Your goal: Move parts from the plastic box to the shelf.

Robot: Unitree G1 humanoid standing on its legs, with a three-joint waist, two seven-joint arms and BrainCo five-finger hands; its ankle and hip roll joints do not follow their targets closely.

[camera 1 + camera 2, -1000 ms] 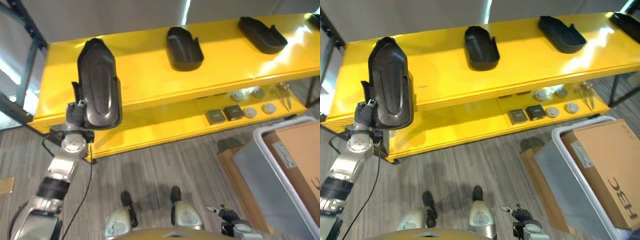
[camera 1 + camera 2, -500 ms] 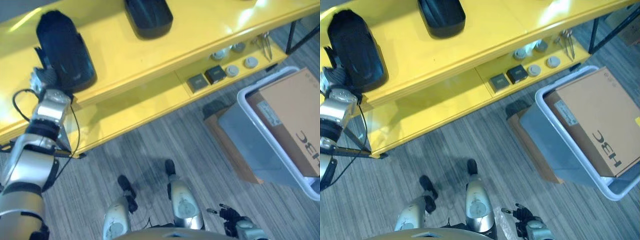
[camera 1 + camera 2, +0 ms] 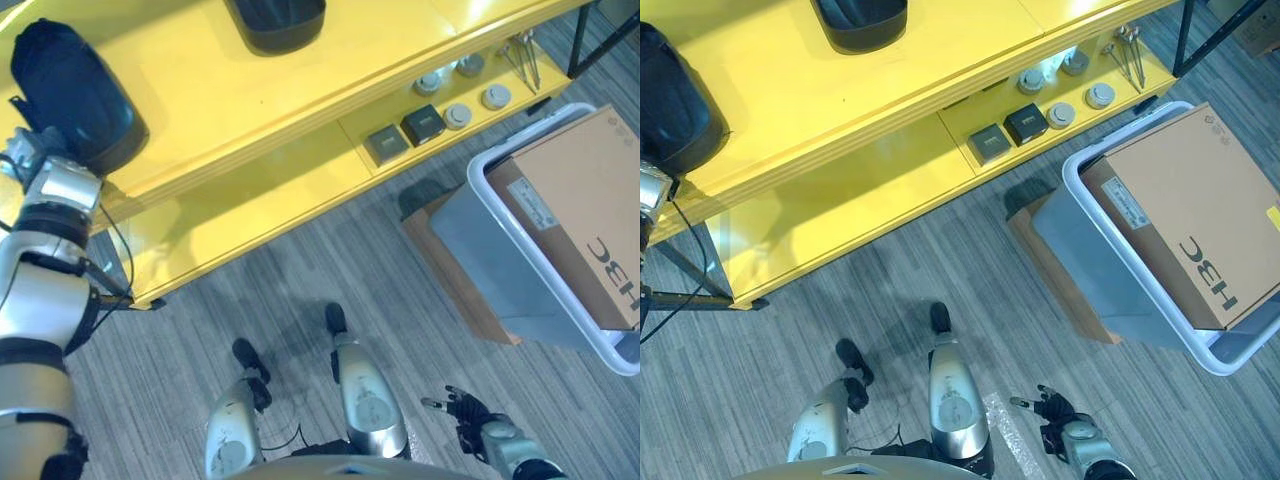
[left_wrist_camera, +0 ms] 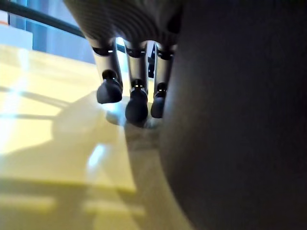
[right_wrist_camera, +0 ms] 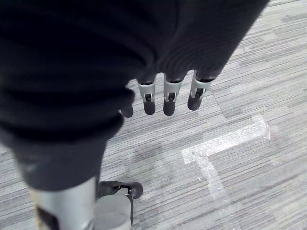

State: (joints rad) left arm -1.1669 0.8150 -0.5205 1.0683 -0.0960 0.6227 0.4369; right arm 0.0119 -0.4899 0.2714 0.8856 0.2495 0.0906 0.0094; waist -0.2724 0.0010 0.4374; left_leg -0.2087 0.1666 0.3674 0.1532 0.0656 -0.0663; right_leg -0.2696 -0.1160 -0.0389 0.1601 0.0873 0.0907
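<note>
My left hand rests at the black part, which lies toward eleven o'clock on the shelf. I can't tell whether it grips. My right hand hangs loosely open, far off.

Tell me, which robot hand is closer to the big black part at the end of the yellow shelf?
Left. The left hand is right against the big black part on the yellow shelf. The right hand hangs low over the floor, far from it.

the shelf is glossy yellow painted metal. the parts look like smooth black plastic. the box is translucent grey plastic, holding a matt cardboard carton.
</note>
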